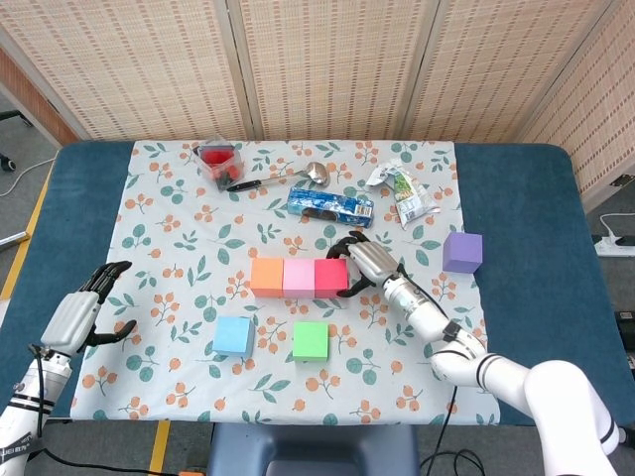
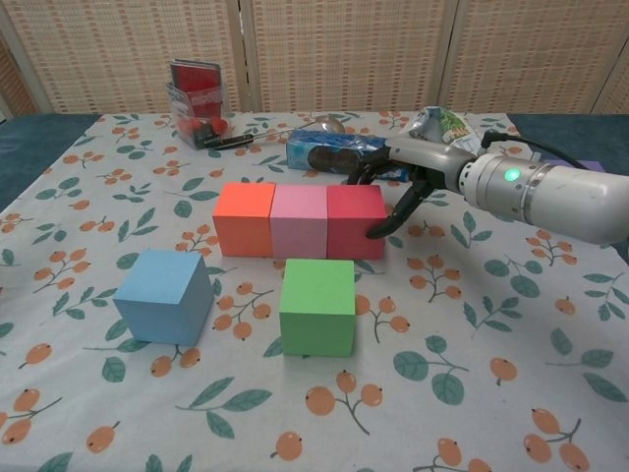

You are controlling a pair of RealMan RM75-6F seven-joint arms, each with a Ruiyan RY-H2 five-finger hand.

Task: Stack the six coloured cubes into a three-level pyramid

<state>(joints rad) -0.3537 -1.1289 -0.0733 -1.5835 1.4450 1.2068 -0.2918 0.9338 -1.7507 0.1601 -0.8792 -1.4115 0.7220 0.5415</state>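
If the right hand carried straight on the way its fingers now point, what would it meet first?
Most likely the red cube: the right hand sits at its outer end, fingers curled toward it, though contact is unclear.

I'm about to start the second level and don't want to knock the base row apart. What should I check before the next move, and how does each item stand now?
1. Base row complete: orange cube, pink cube and red cube sit side by side, faces flush. Ok.
2. Right hand clear of the row: its fingers curl around the red cube's right end. Not ok; whether they touch it, cannot tell.
3. Next cubes reachable: blue cube and green cube stand free in front of the row. Ok.
4. Purple cube located: far right, off the cloth. Ok.
5. Left hand free: open, holding nothing. Ok.
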